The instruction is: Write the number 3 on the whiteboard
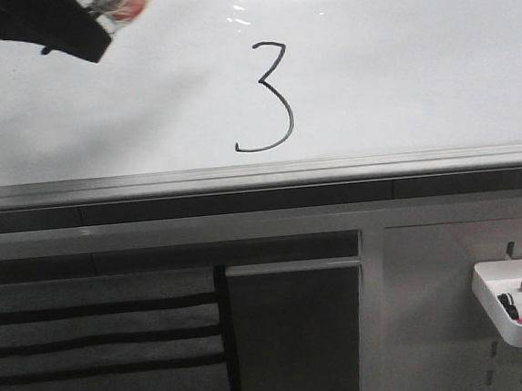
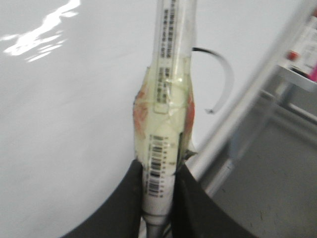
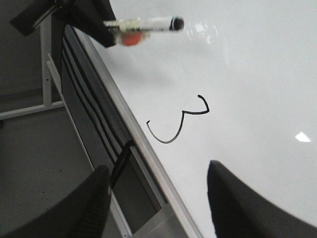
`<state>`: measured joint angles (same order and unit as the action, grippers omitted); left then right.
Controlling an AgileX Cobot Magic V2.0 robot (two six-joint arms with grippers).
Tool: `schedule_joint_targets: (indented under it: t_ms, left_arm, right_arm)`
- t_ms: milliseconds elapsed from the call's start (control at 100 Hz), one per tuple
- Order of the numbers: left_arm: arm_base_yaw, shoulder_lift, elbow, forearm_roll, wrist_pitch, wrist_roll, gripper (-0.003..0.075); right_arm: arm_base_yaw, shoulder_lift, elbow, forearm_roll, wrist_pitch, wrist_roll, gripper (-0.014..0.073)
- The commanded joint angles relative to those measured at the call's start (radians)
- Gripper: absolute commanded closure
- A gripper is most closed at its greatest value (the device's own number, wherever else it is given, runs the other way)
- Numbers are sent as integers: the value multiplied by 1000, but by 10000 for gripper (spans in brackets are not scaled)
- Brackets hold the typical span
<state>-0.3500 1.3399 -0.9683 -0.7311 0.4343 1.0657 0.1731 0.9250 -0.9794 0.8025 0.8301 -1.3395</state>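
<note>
Up-left of the number 3 (image 1: 269, 96) | left gripper (image 2: 157, 196) pinches marker (image 2: 166, 94), clear of whiteboard (image 1: 432, 61) | right gripper (image 3: 157, 198) spread, empty | withdraw straight off, no smear.

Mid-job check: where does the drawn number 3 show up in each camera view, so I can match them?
Front view: the number 3 sits mid-board, just above the grey rail.
Left wrist view: only its curved lower hook shows, right of the taped marker.
Right wrist view: the 3 lies tilted, beside the rail.
Shared landmark: the whiteboard's grey rail.
</note>
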Motion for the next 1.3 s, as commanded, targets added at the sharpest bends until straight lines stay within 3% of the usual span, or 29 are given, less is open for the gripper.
schedule_joint_targets:
  t_ms: [0, 80, 150, 610, 700, 860, 990, 1230, 1290]
  left_arm:
    - [51, -20, 38, -177, -246, -25, 741]
    - [68, -4, 80, -278, -411, -25, 741]
    - [69, 26, 87, -307, -479, -25, 741]
    - [69, 117, 81, -331, -468, -25, 731]
    - [69, 117, 81, -331, -453, -25, 647]
    - [73, 108, 81, -321, -453, -25, 400]
    - [116, 69, 81, -316, -407, -25, 283]
    - [239, -104, 81, -203, -84, -28, 278]
    - [268, -151, 81, -148, -5, -90, 278]
  right_arm:
    - [-17, -14, -34, 32, -1, 24, 212]
    - [-17, -10, -32, 32, 15, 24, 212]
    - [-17, -5, -32, 32, 26, 24, 212]
    - [-17, -3, -32, 32, 46, 38, 212]
    - [-17, -3, -32, 32, 46, 75, 212]
    - [-18, -6, -32, 21, 32, 149, 212]
    - [-18, -15, -34, -117, 10, 328, 212]
    - [-66, -75, -34, -354, 22, 859, 252]
    - [-80, -90, -32, -403, 29, 979, 281]
